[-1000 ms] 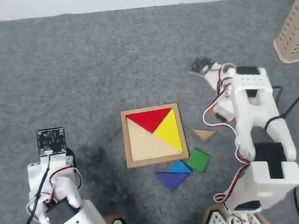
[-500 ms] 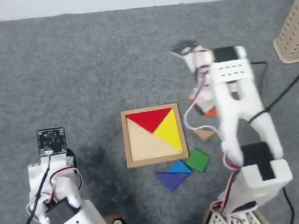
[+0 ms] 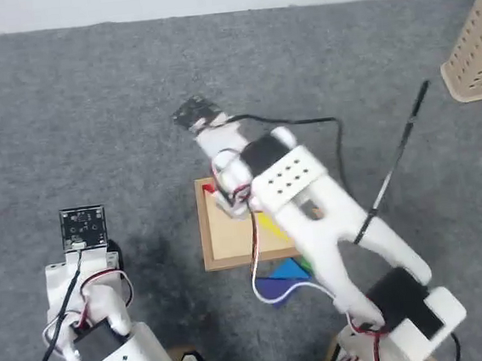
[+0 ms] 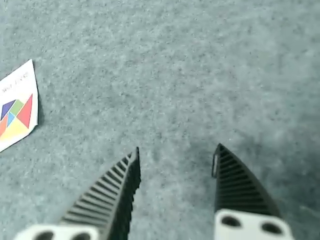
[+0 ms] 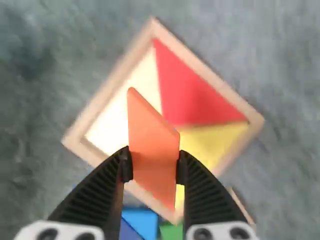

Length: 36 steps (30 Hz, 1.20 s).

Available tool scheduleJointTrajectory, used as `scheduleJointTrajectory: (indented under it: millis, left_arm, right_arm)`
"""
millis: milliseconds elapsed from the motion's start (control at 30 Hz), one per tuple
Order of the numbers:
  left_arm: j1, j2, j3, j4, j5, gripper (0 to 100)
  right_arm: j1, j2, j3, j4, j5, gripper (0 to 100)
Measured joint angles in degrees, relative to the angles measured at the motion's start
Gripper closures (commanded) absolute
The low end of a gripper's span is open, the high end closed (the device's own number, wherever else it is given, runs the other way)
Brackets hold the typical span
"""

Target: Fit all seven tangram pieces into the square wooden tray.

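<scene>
The square wooden tray (image 5: 107, 91) lies on the grey carpet with a red triangle (image 5: 192, 95) and a yellow triangle (image 5: 215, 142) in it. My right gripper (image 5: 152, 155) hangs above the tray's bare part, shut on an orange parallelogram (image 5: 152, 142). In the high view the right arm (image 3: 313, 216) reaches across the tray (image 3: 206, 243) and covers its upper right part. A blue triangle (image 3: 290, 270) and a purple triangle (image 3: 273, 290) lie just off the tray's near edge. My left gripper (image 4: 175, 160) is open over bare carpet, far from the pieces.
A printed card (image 4: 17, 107) with a tangram picture lies on the carpet close to the left gripper. A woven basket (image 3: 476, 47) stands at the far right edge. A green piece (image 5: 172, 232) and a tan piece (image 5: 239, 201) lie beside the tray.
The right arm has swung left from the carpet beside the tray to over the tray, carrying the orange parallelogram. The left arm has not moved.
</scene>
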State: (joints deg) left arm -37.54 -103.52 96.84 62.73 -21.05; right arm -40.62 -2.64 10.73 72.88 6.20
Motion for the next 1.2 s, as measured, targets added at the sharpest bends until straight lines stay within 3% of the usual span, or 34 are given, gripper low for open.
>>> scheduleJointTrajectory:
  millis: [267, 500, 733, 1000, 1200]
  left_arm:
    - [0.0, 0.0, 0.0, 0.0, 0.0, 78]
    - [0.0, 0.0, 0.0, 0.0, 0.0, 78]
    - [0.0, 0.0, 0.0, 0.0, 0.0, 78]
    - [0.0, 0.0, 0.0, 0.0, 0.0, 78]
    - [0.0, 0.0, 0.0, 0.0, 0.0, 78]
  right_arm:
    - [-3.6, 14.6, -4.4, -5.8, -7.2, 99.0]
    - [-3.6, 25.2, -11.3, -6.1, -9.1, 98.7]
    - [-2.9, 26.3, -15.1, -3.6, -13.3, 85.5]
    - [-2.9, 26.3, -15.2, -2.9, -13.3, 85.1]
    - [-2.9, 26.3, -16.4, -0.2, -13.3, 99.6]
